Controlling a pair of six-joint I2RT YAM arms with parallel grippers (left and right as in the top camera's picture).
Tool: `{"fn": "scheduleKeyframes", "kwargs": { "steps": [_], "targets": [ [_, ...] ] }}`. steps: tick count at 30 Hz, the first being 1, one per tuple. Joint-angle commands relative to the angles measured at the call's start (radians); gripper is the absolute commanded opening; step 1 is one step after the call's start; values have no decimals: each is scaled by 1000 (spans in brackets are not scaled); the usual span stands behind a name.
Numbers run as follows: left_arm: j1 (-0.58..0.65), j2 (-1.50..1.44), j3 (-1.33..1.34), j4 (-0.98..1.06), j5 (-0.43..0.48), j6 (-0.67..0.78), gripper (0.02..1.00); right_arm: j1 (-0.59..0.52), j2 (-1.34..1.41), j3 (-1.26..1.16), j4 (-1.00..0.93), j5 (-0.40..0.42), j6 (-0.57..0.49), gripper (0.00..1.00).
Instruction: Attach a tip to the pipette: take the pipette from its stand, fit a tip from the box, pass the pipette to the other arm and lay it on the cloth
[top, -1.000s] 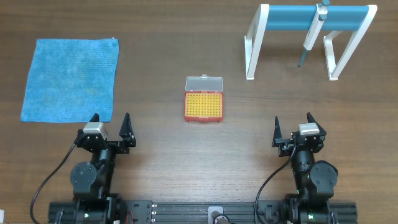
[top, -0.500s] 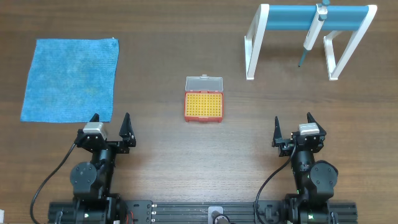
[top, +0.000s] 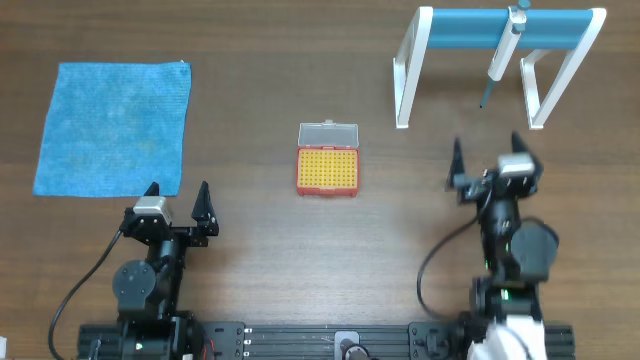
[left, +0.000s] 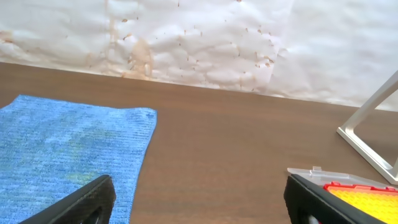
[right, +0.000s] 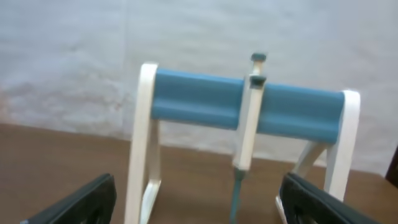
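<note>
Nearest the bases, no change at the left tool (top: 177, 195): released, empty, just short of the cloth (top: 112, 128). Mid-table, tip box (top: 327, 170) untouched. Farther up, right tool (top: 487, 158) advanced toward the stand (top: 470, 30) since a second ago, spread wide, holding nothing. Farthest, pipette (top: 500, 55) hanging on the stand: reach begun, grasp pending.

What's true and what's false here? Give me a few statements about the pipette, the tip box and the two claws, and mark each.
The pipette hangs on the stand. True.
The tip box is shut. False: its clear lid is folded back, yellow tips showing.
The right gripper holds the pipette. False: it is open, empty, short of the stand.
The left gripper is open. True.
The blue cloth lies flat on the table. True.
</note>
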Motion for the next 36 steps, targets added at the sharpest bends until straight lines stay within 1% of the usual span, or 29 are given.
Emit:
{"fn": "scheduleKeyframes", "kwargs": {
  "steps": [1,3,4,6,10,15,23,24,26,28,36],
  "targets": [
    [4,-8,-7,0,-18,6,879,-45,446,72,307,140,131,851],
    [4,-8,-7,0,-18,6,879,-60,589,131,395,134,132,849],
    [4,-8,-7,0,-18,6,879,-60,647,167,407,134,132,851],
    [4,-8,-7,0,-18,6,877,-57,758,256,408,133,132,853],
    [4,-8,-7,0,-18,6,877,-59,868,353,407,137,131,851],
    [4,-8,-7,0,-18,6,879,-65,943,421,356,141,124,851],
    [4,-8,-7,0,-18,6,879,-82,1016,485,354,140,122,853],
    [4,-8,-7,0,-18,6,879,-84,1020,492,348,140,113,851],
    [4,-8,-7,0,-18,6,879,-91,1025,510,315,141,47,851],
    [4,-8,-7,0,-18,6,879,-96,1027,528,293,140,12,851],
    [4,-8,-7,0,-18,6,877,-98,1039,548,272,136,10,851]
  ]
}}
